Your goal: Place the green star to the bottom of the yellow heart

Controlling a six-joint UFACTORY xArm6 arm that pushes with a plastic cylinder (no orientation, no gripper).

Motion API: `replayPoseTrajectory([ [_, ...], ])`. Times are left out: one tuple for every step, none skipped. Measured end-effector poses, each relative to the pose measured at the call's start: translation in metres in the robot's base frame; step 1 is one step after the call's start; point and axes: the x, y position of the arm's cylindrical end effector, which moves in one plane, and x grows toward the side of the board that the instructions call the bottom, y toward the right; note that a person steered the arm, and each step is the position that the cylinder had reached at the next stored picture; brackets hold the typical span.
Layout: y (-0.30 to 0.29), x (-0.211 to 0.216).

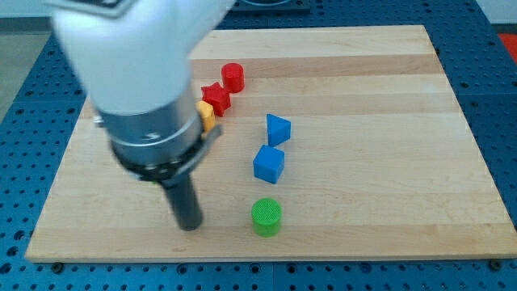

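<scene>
My tip (191,227) rests on the wooden board (363,97) near the view's bottom left. No green star shows; the arm's bulk may hide it. A yellow block (207,115) peeks out from behind the arm at its right edge, and its shape cannot be made out. It lies above and slightly right of my tip. A green cylinder (266,217) stands to the right of my tip, apart from it.
A red star (216,98) touches the yellow block's upper right, and a red cylinder (233,77) stands just above it. A blue triangular block (278,129) and a blue cube (268,164) sit at mid-board, above the green cylinder. The arm covers the board's left part.
</scene>
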Motion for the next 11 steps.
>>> replayPoseTrajectory([
  [-0.034, -0.005],
  [-0.045, -0.045],
  [-0.045, -0.094],
  [-0.045, -0.094],
  [-0.087, -0.085],
  [-0.140, -0.108],
  [-0.150, -0.198],
  [-0.110, -0.247],
  [-0.075, -0.252],
  [-0.075, -0.226],
  [-0.075, -0.168],
])
